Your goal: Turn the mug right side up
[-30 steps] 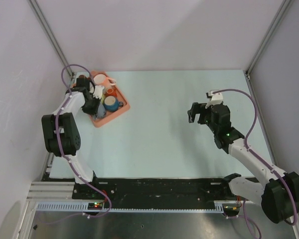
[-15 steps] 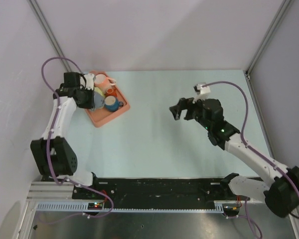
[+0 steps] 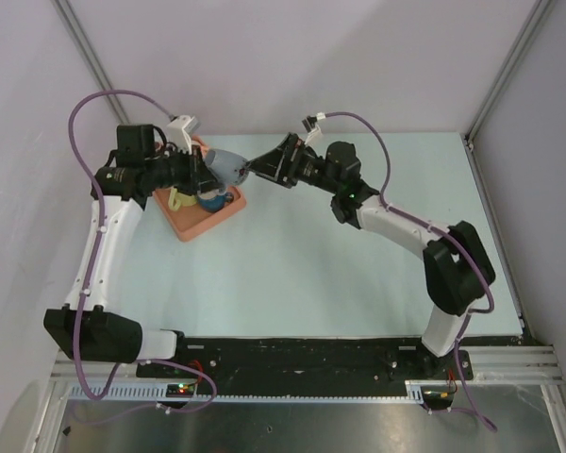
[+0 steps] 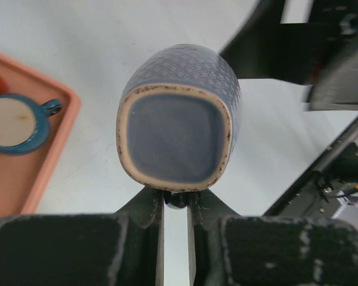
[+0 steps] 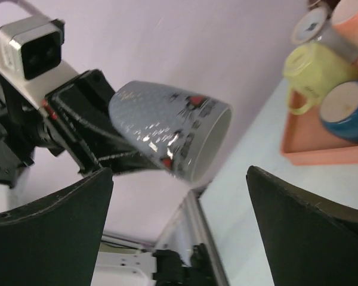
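1. While the grey-blue mug [image 3: 228,165] hangs in the air on its side, the left gripper [image 3: 203,170] is the one carrying it. Its fingers are pinched almost together on a bit of the mug down at the base end. It could be the handle, but the left wrist view hides that part, so I can't swear to it.
2. The mug's flat base faces back at the left wrist camera and the open mouth points at the right gripper [image 3: 264,168]. So it's neither upside down nor upright, just sideways.
3. Location: lifted off the table [image 3: 340,274] near its far left corner, just off the right edge of the orange tray [image 3: 200,222].
4. The right gripper's jaws are spread as wide as they go and hold nothing. The mug's rim sits right in front of them, and as far as I can see it isn't touching either finger.
5. Counts: two grippers, one tray, one mug in the air.
6. Sitting upside down on the tray:
   - one yellow mug [image 5: 313,71]
   - one blue mug [image 5: 346,110] with a pale base
   - one peach mug [image 5: 355,18], cut off by the frame edge
   - bits of at least one more at the top of the right wrist view, so no firm total from me
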